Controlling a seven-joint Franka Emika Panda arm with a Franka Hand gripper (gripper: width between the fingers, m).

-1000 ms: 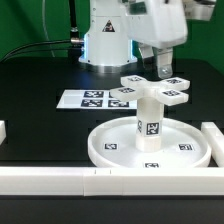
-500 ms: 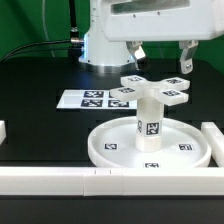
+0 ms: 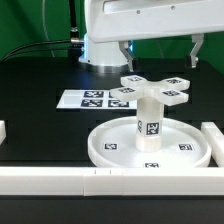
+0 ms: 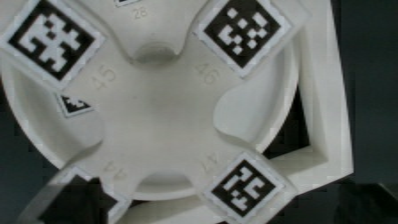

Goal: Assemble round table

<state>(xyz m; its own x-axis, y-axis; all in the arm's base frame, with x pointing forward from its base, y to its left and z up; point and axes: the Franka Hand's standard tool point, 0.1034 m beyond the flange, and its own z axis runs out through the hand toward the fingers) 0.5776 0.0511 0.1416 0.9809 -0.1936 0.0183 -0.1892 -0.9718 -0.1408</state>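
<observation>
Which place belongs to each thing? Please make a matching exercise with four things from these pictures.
Things:
1. cross-shaped piece
2. post
3. disc
4. marker board

Places:
a. flat on the black table, behind the disc
b. upright in the disc's middle
c. on top of the post
d. beside the white bars, under the post

Pairs: 1-c, 2-b, 3-d, 4-a

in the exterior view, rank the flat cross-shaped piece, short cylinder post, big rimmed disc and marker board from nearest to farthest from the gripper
1. Flat white cross-shaped piece, directly under the open gripper.
2. Short white cylinder post, below the cross.
3. Large white rimmed disc, at the bottom of the stack.
The flat white marker board, off to the exterior view's left, is the farthest from the gripper.
</observation>
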